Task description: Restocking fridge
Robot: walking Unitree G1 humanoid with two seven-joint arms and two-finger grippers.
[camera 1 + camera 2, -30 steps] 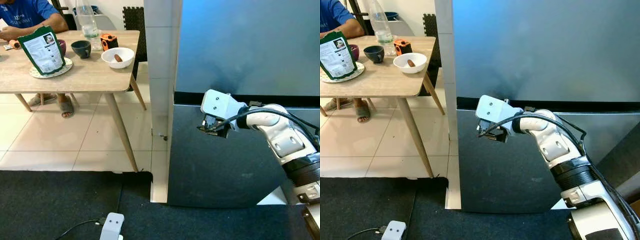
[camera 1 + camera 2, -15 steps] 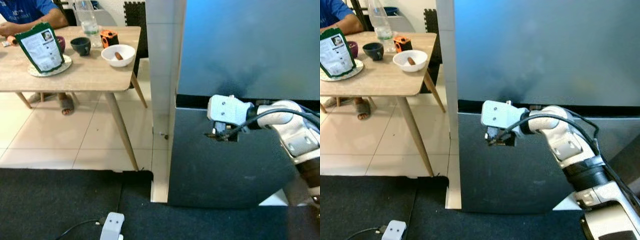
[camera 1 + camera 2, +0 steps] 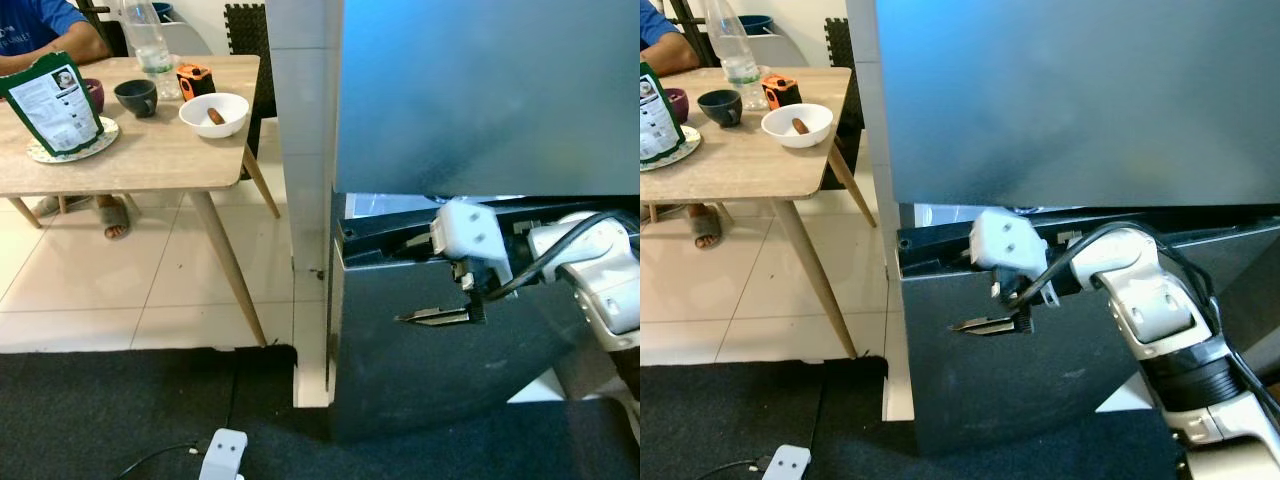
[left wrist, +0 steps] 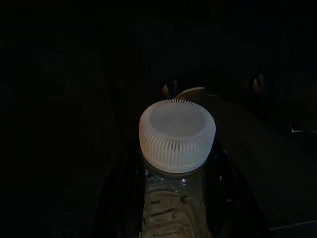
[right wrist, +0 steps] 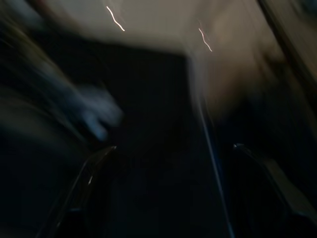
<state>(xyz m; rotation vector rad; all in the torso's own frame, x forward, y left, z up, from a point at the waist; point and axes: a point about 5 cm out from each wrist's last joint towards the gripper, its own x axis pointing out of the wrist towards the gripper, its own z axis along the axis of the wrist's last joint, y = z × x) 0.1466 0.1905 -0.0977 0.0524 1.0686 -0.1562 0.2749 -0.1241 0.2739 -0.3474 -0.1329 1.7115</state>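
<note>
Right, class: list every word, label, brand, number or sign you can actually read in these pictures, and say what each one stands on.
None can be read.
Green and white pouch on the table: printed lines and a small picture, too small to read.
Clear bottle on the table: label too blurred to read.
Orange and black object beside the white bowl: no readable marking.
Bottle cap in the left wrist view: plain, ribbed, no text.

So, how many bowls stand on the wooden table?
1: a white bowl holding something brown near the table's corner; the small dark thing further left, beside the clear plastic bottle, is a cup. Others may be hidden.
</note>
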